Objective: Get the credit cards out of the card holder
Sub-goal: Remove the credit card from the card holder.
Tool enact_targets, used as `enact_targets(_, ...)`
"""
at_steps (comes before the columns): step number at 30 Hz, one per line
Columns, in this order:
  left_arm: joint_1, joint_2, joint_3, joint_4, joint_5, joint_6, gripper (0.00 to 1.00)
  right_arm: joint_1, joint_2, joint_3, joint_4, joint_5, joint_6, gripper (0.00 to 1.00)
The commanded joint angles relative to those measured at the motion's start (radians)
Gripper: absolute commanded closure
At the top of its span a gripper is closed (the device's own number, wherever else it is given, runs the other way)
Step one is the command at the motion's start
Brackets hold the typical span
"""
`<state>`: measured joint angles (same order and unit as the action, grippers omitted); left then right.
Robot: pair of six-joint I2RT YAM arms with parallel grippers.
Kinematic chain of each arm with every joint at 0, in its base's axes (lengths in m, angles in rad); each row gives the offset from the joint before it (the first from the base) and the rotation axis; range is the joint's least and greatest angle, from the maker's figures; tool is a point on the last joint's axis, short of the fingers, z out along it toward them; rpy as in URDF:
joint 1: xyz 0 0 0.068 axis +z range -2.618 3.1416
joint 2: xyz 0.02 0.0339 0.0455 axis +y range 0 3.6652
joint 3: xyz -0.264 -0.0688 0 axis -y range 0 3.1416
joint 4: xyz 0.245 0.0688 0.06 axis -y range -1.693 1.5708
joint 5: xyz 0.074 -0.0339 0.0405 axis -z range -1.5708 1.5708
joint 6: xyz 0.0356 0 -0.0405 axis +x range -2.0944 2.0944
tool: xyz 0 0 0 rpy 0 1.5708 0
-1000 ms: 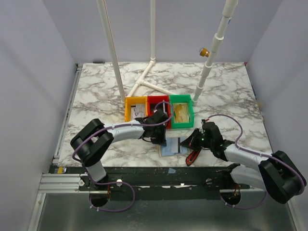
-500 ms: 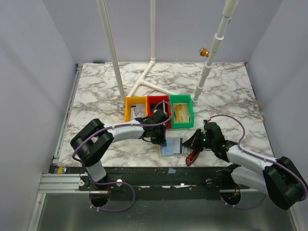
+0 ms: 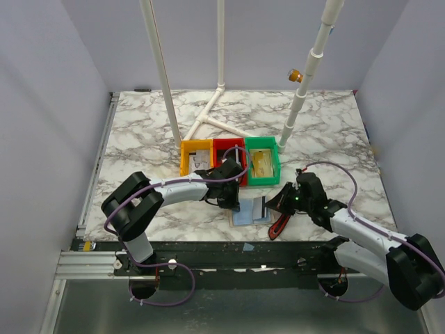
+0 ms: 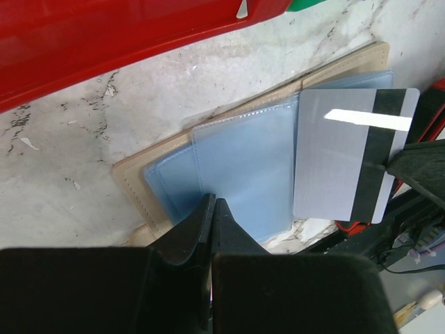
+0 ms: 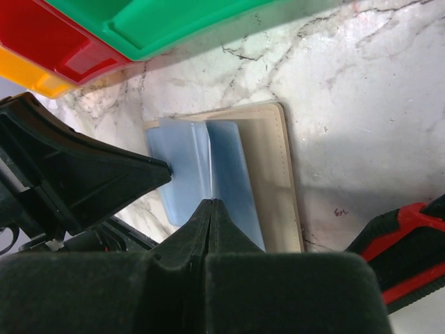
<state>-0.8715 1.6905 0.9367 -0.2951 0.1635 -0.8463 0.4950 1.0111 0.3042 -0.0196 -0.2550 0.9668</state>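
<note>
The card holder (image 4: 236,167) lies open on the marble in front of the bins, tan outside with blue-grey pockets. My left gripper (image 4: 212,202) is shut, its joined tips resting on the holder's left pocket. A grey credit card (image 4: 334,153) with a black stripe stands out past the holder's right pocket, tilted up. My right gripper (image 5: 211,203) is shut on that card's far edge, and from the right wrist the card shows only edge-on. From above, the card (image 3: 260,207) sits between the left gripper (image 3: 233,200) and the right gripper (image 3: 277,203).
Yellow (image 3: 186,158), red (image 3: 217,149) and green (image 3: 275,161) bins stand in a row just behind the holder; something yellowish lies in the green one. A red-and-black tool (image 3: 279,224) lies under my right wrist. White pipes (image 3: 208,115) rise at the back.
The right gripper has lifted and drawn back slightly to the right with the card, which now stands more tilted above the holder. The left gripper has stayed on the holder.
</note>
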Motion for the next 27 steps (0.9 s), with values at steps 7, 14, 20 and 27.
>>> enact_targets(7, 0.006, -0.020, 0.005, -0.079, -0.063, 0.033, 1.00, -0.010, -0.050, 0.074, -0.108, 0.031, -0.029, 0.99)
enact_targets(14, 0.008, -0.074, 0.027, -0.098, -0.059, 0.042, 1.00, -0.011, -0.034, 0.090, -0.109, 0.017, -0.031, 0.99)
enact_targets(20, 0.011, -0.152, 0.037, -0.140, -0.074, 0.047, 0.98, -0.010, -0.032, 0.104, -0.109, 0.007, -0.032, 0.99)
enact_targets(27, 0.031, -0.266, 0.010, -0.172, -0.100, 0.046, 0.68, -0.010, -0.029, 0.117, -0.110, -0.005, -0.035, 0.99)
